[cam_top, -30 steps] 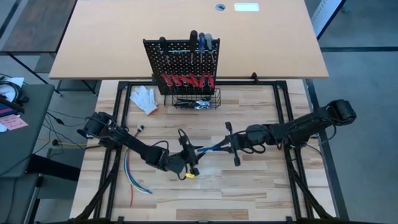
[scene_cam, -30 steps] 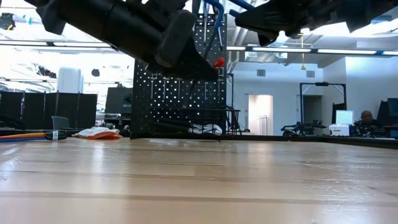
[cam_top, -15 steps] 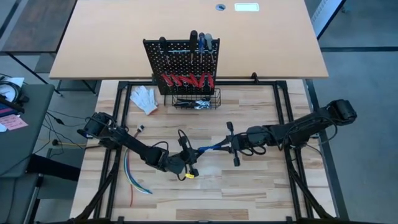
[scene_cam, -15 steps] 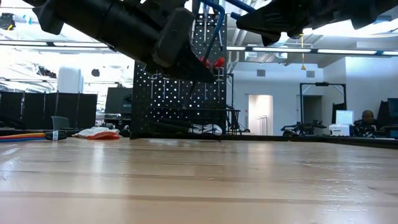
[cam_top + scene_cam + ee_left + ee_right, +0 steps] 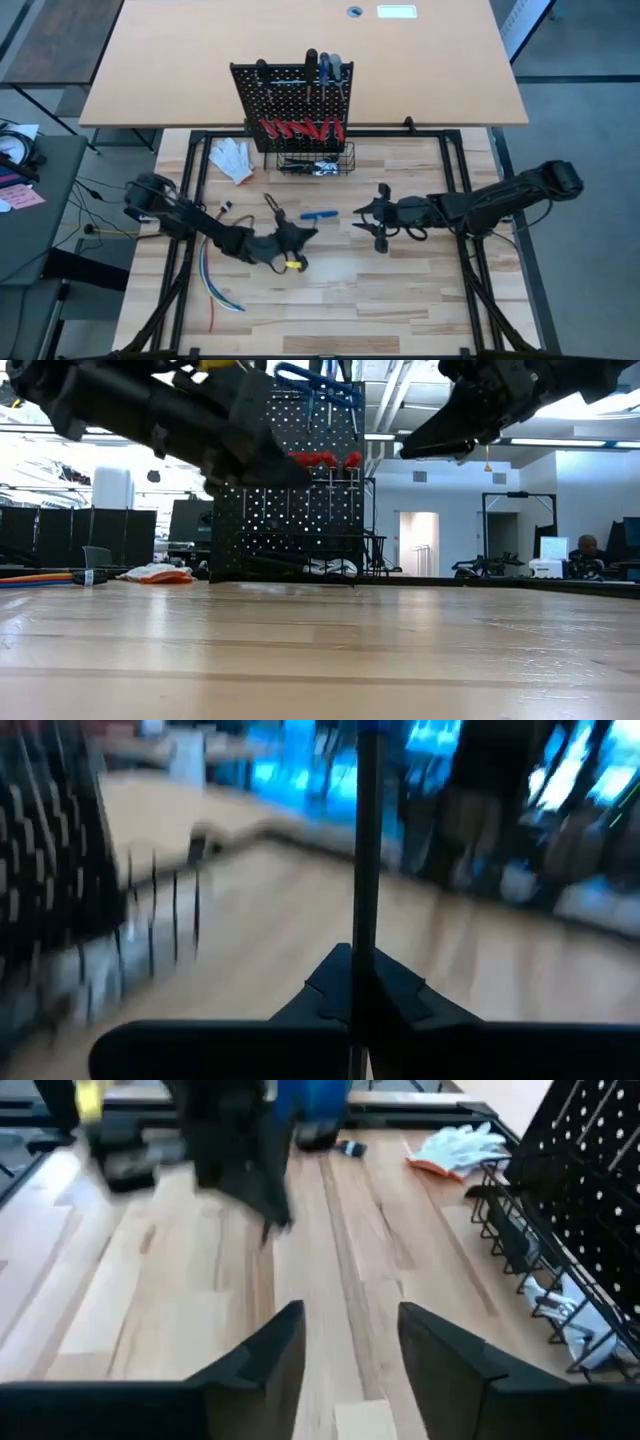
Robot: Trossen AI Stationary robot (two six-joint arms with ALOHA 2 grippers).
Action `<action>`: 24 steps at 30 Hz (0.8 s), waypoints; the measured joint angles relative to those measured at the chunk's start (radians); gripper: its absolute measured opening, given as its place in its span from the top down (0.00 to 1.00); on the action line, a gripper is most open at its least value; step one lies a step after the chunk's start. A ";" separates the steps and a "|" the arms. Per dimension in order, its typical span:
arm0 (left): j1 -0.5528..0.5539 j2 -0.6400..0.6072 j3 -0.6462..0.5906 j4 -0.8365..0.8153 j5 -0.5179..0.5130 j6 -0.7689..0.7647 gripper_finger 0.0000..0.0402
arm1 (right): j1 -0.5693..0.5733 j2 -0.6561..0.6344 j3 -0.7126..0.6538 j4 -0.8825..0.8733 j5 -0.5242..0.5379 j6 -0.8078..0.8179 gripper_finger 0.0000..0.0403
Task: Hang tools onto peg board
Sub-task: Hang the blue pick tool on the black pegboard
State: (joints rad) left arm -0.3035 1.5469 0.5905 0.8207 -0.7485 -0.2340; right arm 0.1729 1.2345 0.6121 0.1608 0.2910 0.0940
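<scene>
— On the wooden table (image 5: 400,290), where is the blue T-handled hex key (image 5: 319,214)?
— Pinched in the left gripper (image 5: 297,234), before the peg board (image 5: 292,100).
— The right gripper (image 5: 372,215)?
— Fingers spread, holding nothing.

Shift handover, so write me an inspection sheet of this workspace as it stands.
Surface: light wooden table, bare at the front.
Job's things: peg board upright at the back, red-handled tools hung on it; blue T-handled tool held by its shaft.
Clutter: white glove beside the board.
Grippers: left gripper shut on the blue T-handled tool; right gripper open, holding nothing.
Cables: coloured wires at the table's left edge.
Surroundings: tan tabletop behind; a person seated far off.
</scene>
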 joint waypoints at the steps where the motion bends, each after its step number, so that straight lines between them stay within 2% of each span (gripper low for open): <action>1: 0.029 -0.054 -0.002 0.005 0.036 0.020 1.00 | 0.006 0.012 0.000 0.000 0.000 0.010 0.56; 5: 0.190 -0.242 0.026 -0.022 0.290 0.096 1.00 | 0.024 0.059 0.000 0.032 0.000 0.055 0.56; 7: 0.295 -0.304 0.056 -0.070 0.441 0.091 1.00 | 0.032 0.079 0.000 0.043 0.000 0.086 0.57; 9: 0.398 -0.341 0.093 -0.141 0.528 0.057 1.00 | 0.046 0.096 0.000 0.053 0.000 0.119 0.58; 16: 0.628 -0.349 0.251 -0.419 0.707 -0.011 1.00 | 0.108 0.128 0.000 0.061 0.037 0.194 0.59; 24: 0.708 -0.321 0.293 -0.456 0.729 -0.087 1.00 | 0.135 0.128 0.000 0.064 0.063 0.194 0.59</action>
State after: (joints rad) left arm 0.4044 1.2259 0.8837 0.3647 -0.0195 -0.3214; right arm 0.3083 1.3621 0.6117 0.2244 0.3538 0.2884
